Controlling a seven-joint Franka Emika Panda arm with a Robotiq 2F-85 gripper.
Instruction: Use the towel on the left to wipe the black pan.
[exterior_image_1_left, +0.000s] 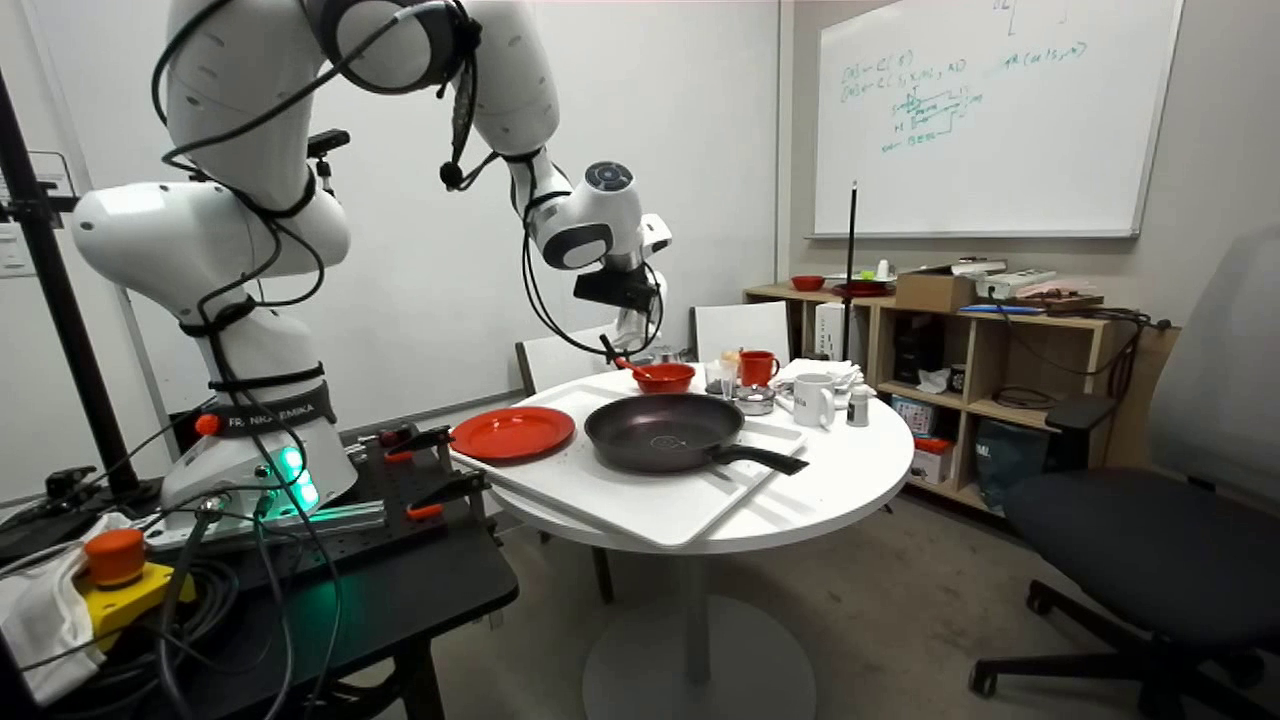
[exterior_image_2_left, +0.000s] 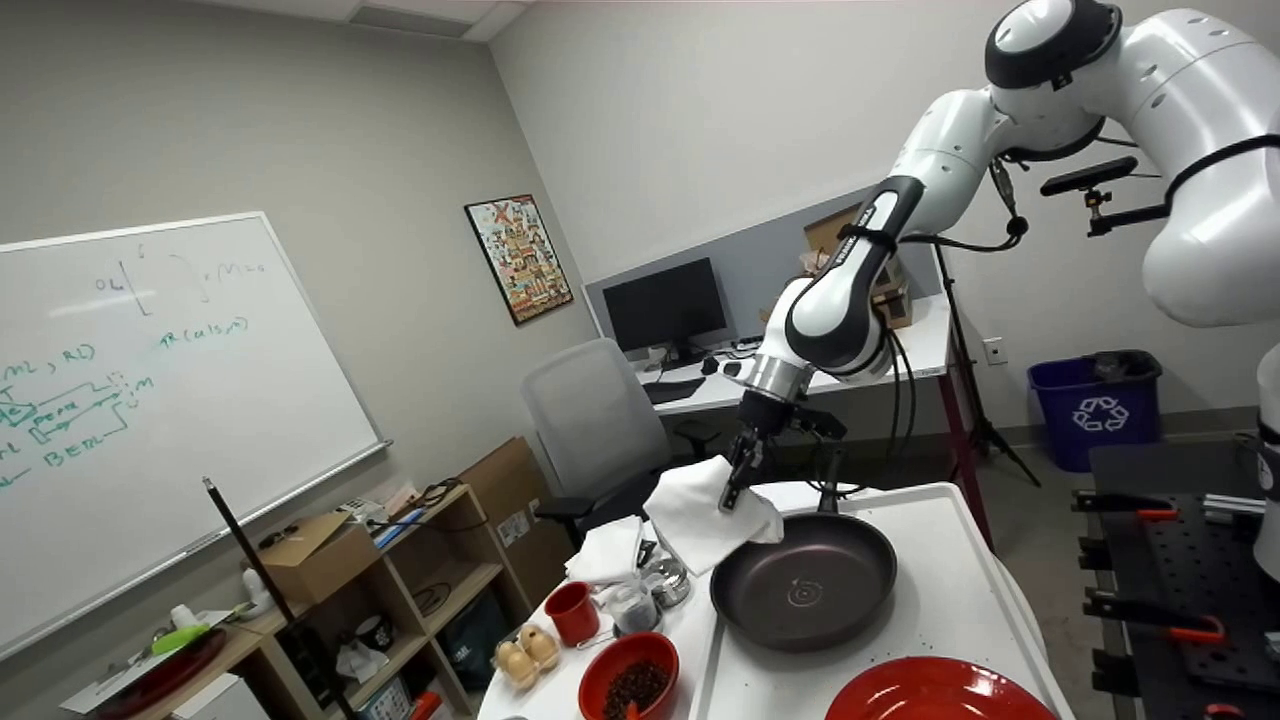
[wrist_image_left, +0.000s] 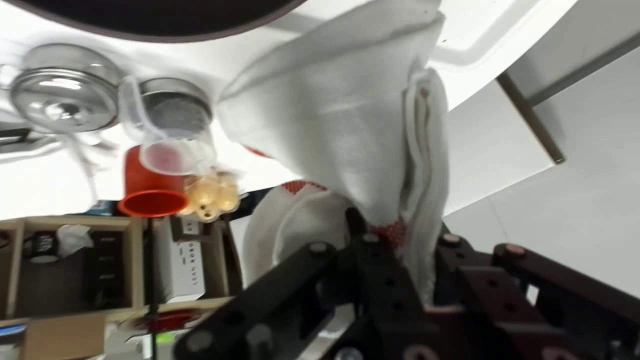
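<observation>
My gripper (exterior_image_2_left: 735, 485) is shut on the towel (exterior_image_2_left: 690, 515), a white cloth with red markings. In the wrist view the towel (wrist_image_left: 330, 115) is pinched between the fingers (wrist_image_left: 400, 240) and its loose folds stick out past them. The black pan (exterior_image_2_left: 800, 580) lies on the white tray, also seen in an exterior view (exterior_image_1_left: 665, 430). In an exterior view the towel overlaps the pan's rim near the handle side; in the wrist view a gap shows between the towel and the pan (wrist_image_left: 150, 15). I cannot tell whether they touch.
The white tray (exterior_image_2_left: 945, 560) also holds a red plate (exterior_image_1_left: 512, 432). Beside it stand a red bowl (exterior_image_2_left: 635, 680), a red mug (exterior_image_2_left: 572, 612), eggs (exterior_image_2_left: 525, 657), a steel lidded dish (wrist_image_left: 65, 100) and a white mug (exterior_image_1_left: 813, 400). The pan handle (exterior_image_1_left: 765, 458) juts over the tray edge.
</observation>
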